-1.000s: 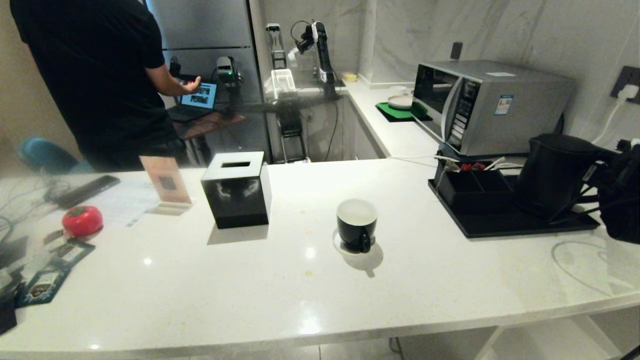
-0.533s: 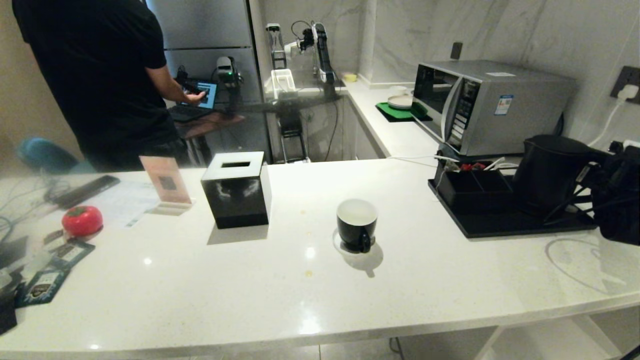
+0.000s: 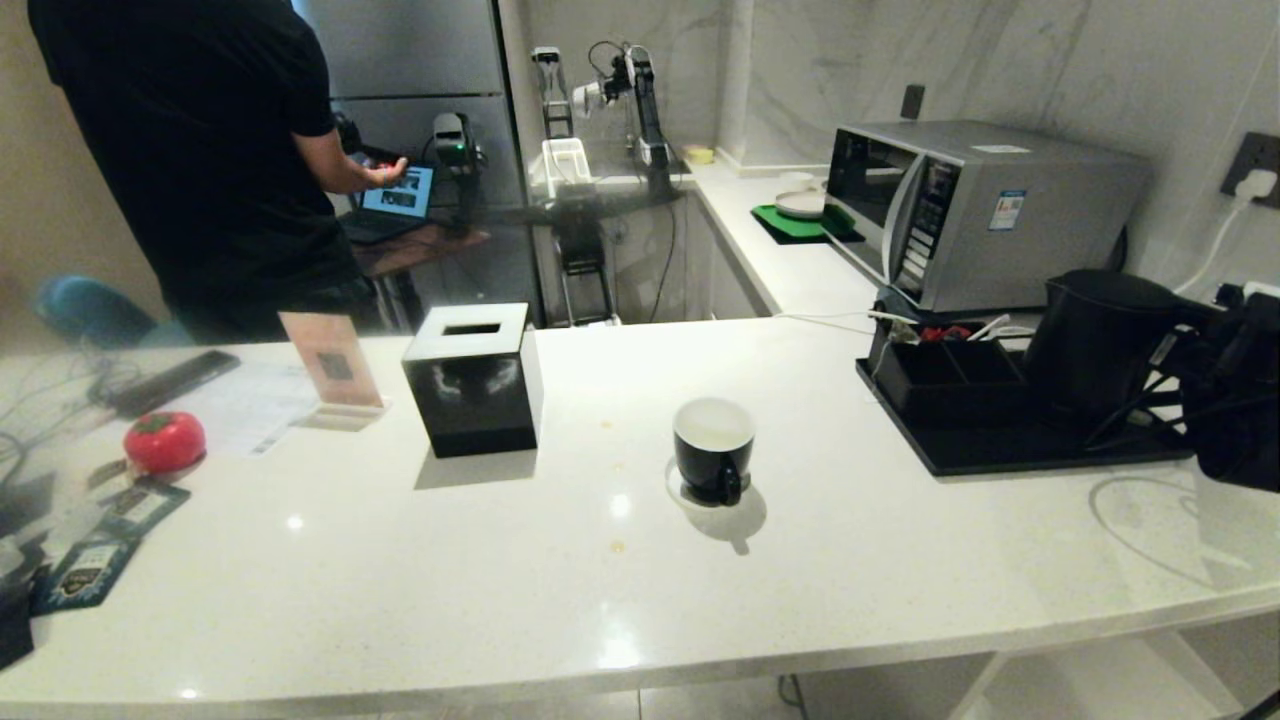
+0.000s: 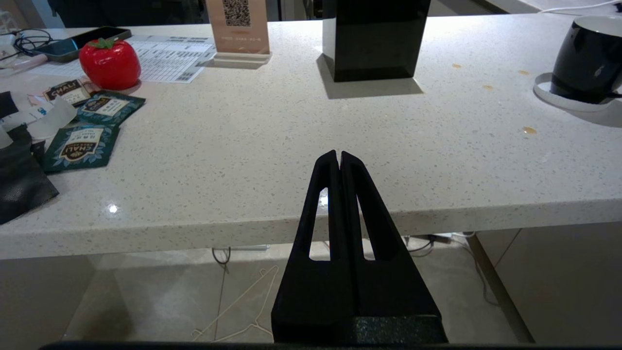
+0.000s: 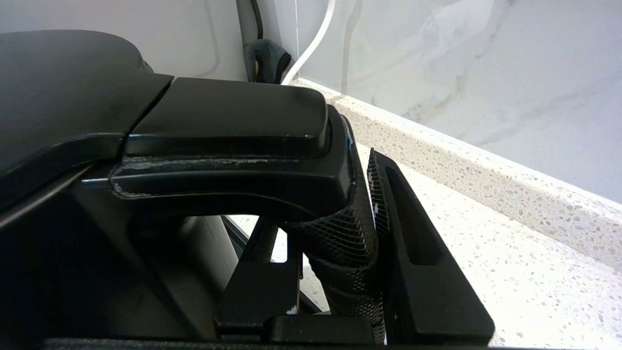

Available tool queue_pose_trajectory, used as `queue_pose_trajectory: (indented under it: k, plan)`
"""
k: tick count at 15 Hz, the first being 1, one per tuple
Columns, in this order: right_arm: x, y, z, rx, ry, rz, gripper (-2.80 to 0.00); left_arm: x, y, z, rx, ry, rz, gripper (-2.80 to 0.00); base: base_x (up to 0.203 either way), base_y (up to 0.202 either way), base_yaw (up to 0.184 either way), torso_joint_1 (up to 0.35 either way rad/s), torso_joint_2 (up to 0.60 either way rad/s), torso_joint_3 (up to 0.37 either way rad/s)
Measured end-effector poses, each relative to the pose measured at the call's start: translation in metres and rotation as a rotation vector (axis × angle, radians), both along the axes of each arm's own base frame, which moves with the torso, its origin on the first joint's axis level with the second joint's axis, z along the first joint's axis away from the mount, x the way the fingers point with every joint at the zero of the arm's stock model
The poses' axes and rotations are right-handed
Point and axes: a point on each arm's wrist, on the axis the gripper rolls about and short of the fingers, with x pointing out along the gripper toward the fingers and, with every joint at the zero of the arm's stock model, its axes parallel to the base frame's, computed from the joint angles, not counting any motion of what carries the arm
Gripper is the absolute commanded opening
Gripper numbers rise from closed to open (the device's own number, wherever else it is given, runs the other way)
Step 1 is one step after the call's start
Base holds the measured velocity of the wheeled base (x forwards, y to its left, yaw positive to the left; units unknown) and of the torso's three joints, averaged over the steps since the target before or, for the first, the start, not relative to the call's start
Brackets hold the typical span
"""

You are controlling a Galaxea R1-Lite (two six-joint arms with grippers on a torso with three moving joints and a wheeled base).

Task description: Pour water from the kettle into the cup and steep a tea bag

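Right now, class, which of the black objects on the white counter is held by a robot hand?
The tall matte black kettle on the black tray: the right hand grips its handle. The black cube box and glossy black cup stand free.

The light is soft and comes from above. It makes small bright glare spots on the white counter near the front edge. The cup and the black tissue box throw short grey shadows toward the near side. The far left of the head view looks hazy and washed. Straight lines bend at the picture edges.
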Motion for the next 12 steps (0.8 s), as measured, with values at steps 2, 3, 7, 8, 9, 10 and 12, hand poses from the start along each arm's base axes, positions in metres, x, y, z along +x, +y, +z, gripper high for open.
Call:
queue_pose_trajectory:
  k: [2, 3, 7, 8, 9, 10, 12]
  plan:
    - [0.0001, -0.0001, -0.0006, 0.001, 0.002, 0.000, -2.80, 0.0000, 0.0000, 0.0000, 0.000, 0.000, 0.000, -2.80, 0.000, 0.000, 0.000, 0.000, 0.00, 0.000]
    - [0.0001, -0.0003, -0.0008, 0.001, 0.002, 0.000, -2.80, 0.0000, 0.0000, 0.0000, 0.000, 0.000, 0.000, -2.80, 0.000, 0.000, 0.000, 0.000, 0.00, 0.000]
    - [0.0003, 0.0001, -0.0011, 0.001, 0.003, 0.000, -2.80, 0.0000, 0.0000, 0.0000, 0.000, 0.000, -0.001, -2.80, 0.000, 0.000, 0.000, 0.000, 0.00, 0.000]
    - [0.0004, 0.0001, -0.0014, 0.001, 0.004, 0.001, -2.80, 0.0000, 0.0000, 0.0000, -0.001, 0.000, -0.001, -2.80, 0.000, 0.000, 0.000, 0.000, 0.00, 0.000]
    - [0.0004, 0.0001, -0.0014, 0.001, 0.004, 0.001, -2.80, 0.0000, 0.0000, 0.0000, 0.000, 0.000, -0.001, -2.80, 0.000, 0.000, 0.000, 0.000, 0.00, 0.000]
    - [0.0004, 0.0000, -0.0019, 0.002, 0.005, 0.000, -2.80, 0.0000, 0.0000, 0.0000, -0.001, 0.000, 0.000, -2.80, 0.000, 0.000, 0.000, 0.000, 0.00, 0.000]
    - [0.0005, 0.0000, -0.0012, 0.001, -0.001, 0.001, 0.00, 0.0000, 0.0000, 0.0000, -0.001, 0.000, 0.000, -2.80, 0.000, 0.000, 0.000, 0.000, 0.00, 0.000]
